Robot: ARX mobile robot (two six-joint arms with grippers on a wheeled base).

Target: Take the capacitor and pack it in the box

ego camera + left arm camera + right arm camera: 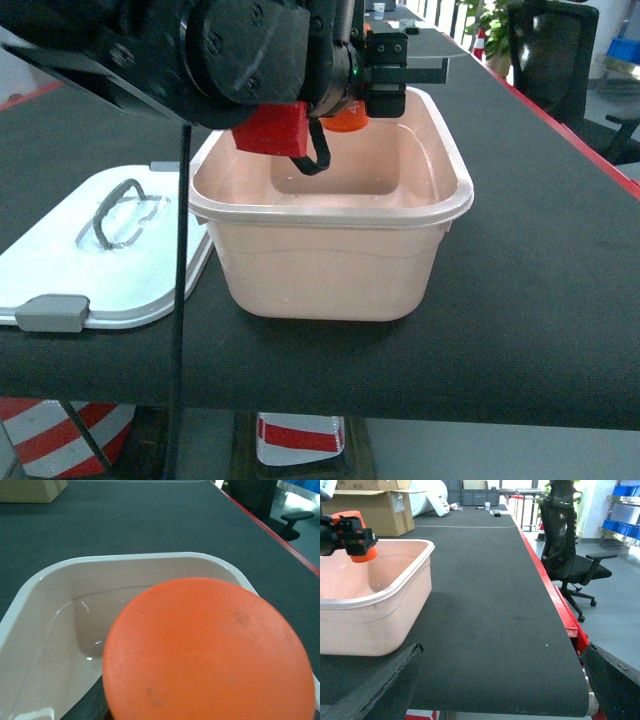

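Near edge of black fabric-covered table (540, 300), left: flat white rounded-rectangular plastic lid (90, 265) with grey arched handle (118, 212) and grey latch (52, 312) at its near rim, lying just beside the tub. Centre of table, close to near edge: peach-pink rounded rectangular plastic tub (335, 270) with rolled rim, upright, open-topped, interior bare and glossy in the head view. Above the tub's far-middle portion: left gripper (351, 535), black, clamped on an orange cylindrical capacitor (361, 554), with the capacitor's lower end hanging over the tub's opening, about level with the rim; held clear of the tub floor. In the left wrist view, orange round end face of the capacitor (210, 655) filling the lower right, with the tub's far wall and rim (140, 559) behind it. Black arm housing and red block (272, 128) across the upper left of the head view, with a black cable loop (318, 155) dipping toward the tub. Right gripper: only dark blurred finger edges (375, 680) at the bottom corners of the right wrist view, set wide apart, holding nothing, over the table's right part. Beyond the red-trimmed right edge of the table: black office chair (570, 562). Far end of table: brown cardboard box (375, 507); blue plastic bins (626, 491) on shelving at far right.
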